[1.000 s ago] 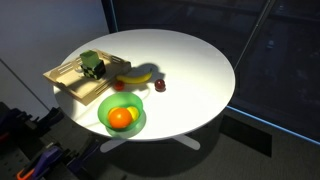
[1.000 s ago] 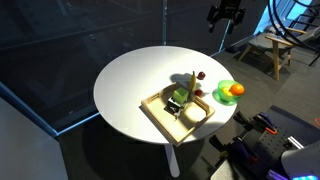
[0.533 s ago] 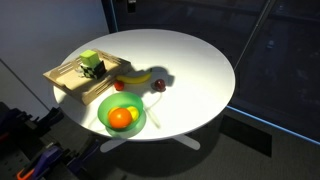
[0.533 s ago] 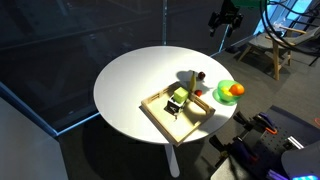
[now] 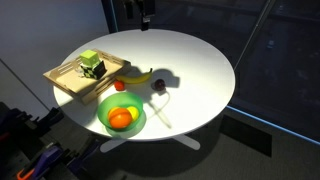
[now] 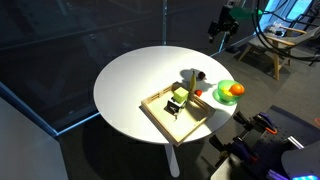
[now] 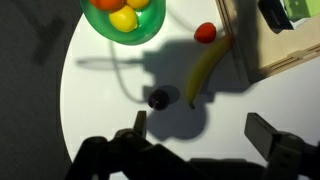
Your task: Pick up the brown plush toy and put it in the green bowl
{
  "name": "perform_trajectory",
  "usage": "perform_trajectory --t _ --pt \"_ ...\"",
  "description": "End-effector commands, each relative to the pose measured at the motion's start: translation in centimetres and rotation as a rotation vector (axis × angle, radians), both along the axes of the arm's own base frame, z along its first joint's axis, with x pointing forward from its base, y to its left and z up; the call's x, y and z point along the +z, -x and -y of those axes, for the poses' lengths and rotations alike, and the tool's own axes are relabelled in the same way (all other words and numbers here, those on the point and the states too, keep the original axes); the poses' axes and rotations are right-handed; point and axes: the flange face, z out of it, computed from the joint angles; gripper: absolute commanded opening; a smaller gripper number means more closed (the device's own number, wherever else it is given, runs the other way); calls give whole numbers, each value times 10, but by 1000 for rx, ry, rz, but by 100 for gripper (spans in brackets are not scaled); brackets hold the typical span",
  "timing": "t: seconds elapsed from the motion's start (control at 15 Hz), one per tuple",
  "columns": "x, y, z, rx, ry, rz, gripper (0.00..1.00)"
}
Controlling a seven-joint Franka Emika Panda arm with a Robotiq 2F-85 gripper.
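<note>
The brown plush toy [image 7: 158, 98] is a small dark lump on the white table, next to the banana's tip; it also shows in an exterior view [image 5: 158, 85]. The green bowl [image 7: 123, 32] holds an orange and two yellow fruits, and shows in both exterior views [image 5: 104, 107] [image 6: 221, 91]. My gripper [image 7: 200, 130] is open and empty, high above the table, with the toy just beyond its left finger in the wrist view. In the exterior views it hangs well above the table's far edge [image 5: 146, 14] [image 6: 224, 27].
A banana [image 7: 205, 70] and a small red ball [image 7: 205, 33] lie between the bowl and a wooden tray [image 5: 65, 78] that holds a green block. The round white table [image 5: 190, 75] stands on a pedestal. A wooden chair [image 6: 268, 48] stands beyond the table.
The gripper has come into an exterior view at the top and moved right; its shadow now falls over the toy and banana. Objects on the table have not moved.
</note>
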Motion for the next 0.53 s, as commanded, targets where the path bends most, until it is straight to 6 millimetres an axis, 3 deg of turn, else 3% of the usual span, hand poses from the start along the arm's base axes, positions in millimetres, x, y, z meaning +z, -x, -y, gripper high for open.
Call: perform_trajectory --t 0.0,0.47 --pt "-11 -4 11 16 -17 -7 100" --pt "-28 0 10 -1 -8 -48 100"
